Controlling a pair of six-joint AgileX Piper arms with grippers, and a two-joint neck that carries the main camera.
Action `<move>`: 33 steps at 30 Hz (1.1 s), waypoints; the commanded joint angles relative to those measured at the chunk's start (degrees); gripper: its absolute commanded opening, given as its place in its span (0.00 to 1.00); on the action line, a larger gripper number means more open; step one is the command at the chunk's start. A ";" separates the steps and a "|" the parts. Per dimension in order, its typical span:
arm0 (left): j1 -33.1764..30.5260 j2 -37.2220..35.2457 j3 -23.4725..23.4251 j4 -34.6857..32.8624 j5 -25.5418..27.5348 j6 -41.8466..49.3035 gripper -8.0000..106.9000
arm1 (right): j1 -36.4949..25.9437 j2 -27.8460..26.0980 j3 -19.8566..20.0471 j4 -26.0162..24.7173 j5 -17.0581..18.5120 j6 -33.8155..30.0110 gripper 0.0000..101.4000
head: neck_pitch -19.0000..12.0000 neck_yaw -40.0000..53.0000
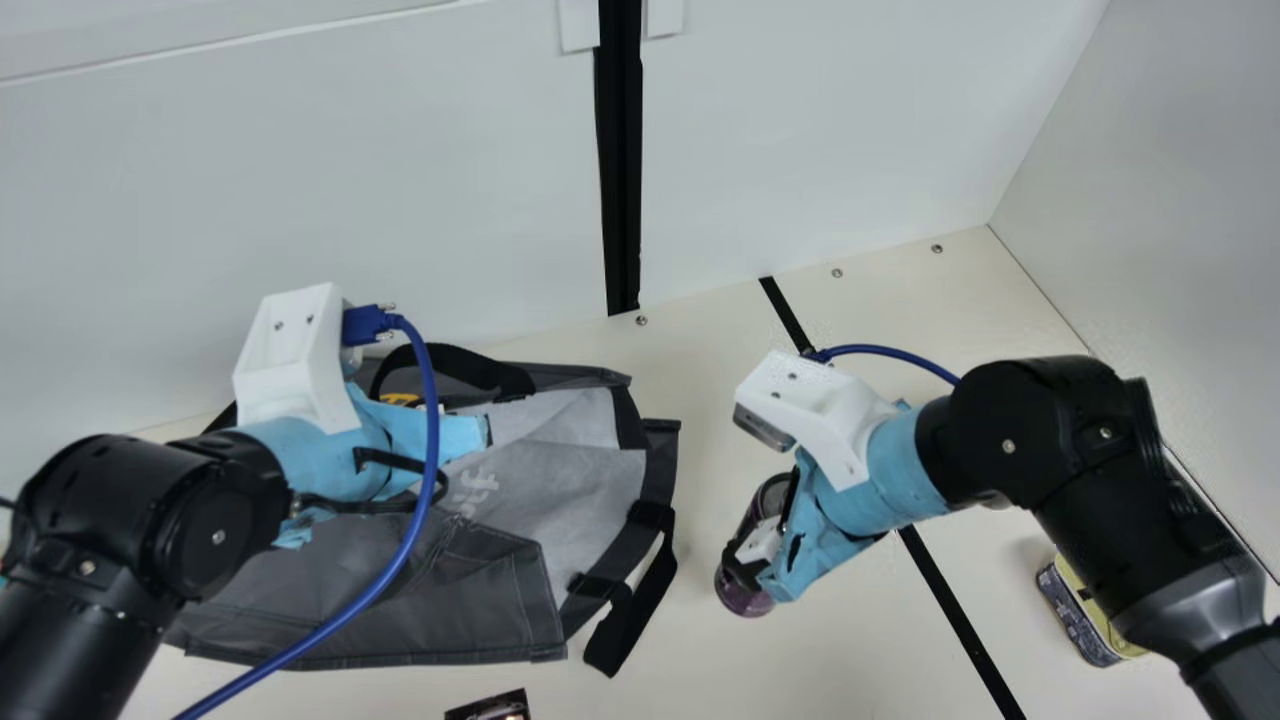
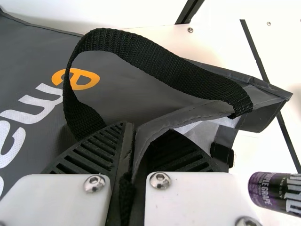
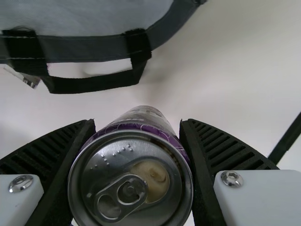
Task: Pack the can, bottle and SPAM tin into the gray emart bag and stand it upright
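1. The left tool (image 1: 455, 437) is clenched on the edge fabric of the dark-gray cloth emart bag (image 1: 480, 600); its black ribbed fingers (image 2: 101, 148) pinch a fold of the panel.
2. The right tool (image 1: 757, 548) is grasping the purple-and-silver metal can (image 1: 745, 600), a finger on either side, with the pull-tab lid (image 3: 129, 188) toward the wrist camera.
3. Right beside the left tool's fingers, a black webbing handle (image 2: 160, 61) arches over the bag's face, near its orange letter (image 2: 84, 79).
4. From the left tool toward the right one, the bag lies on its side, its light-gray inner lining (image 1: 575, 470) showing. A second black handle (image 1: 630, 625) sticks out over the surface (image 1: 700, 690), between bag and can.
5. Beyond the right tool, on the far side from the bag, the navy-and-yellow SPAM tin (image 1: 1085, 610) sits on the surface, partly under the right arm.
6. Farther from both tools, a dark printed item (image 1: 490, 708) is cut off at the main view's bottom edge; I cannot tell whether it is the bottle.
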 commanded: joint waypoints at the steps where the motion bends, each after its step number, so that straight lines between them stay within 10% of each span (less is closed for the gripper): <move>1: 0.00 0.00 0.00 0.00 0.00 0.00 0.00 | 0.25 -0.19 -0.13 0.37 0.01 0.14 0.00 | -1.39 -0.05; 33: 0.00 0.00 0.00 0.00 0.00 0.00 0.00 | -6.24 -3.61 -8.01 19.08 0.01 -6.02 0.00 | -1.39 -0.05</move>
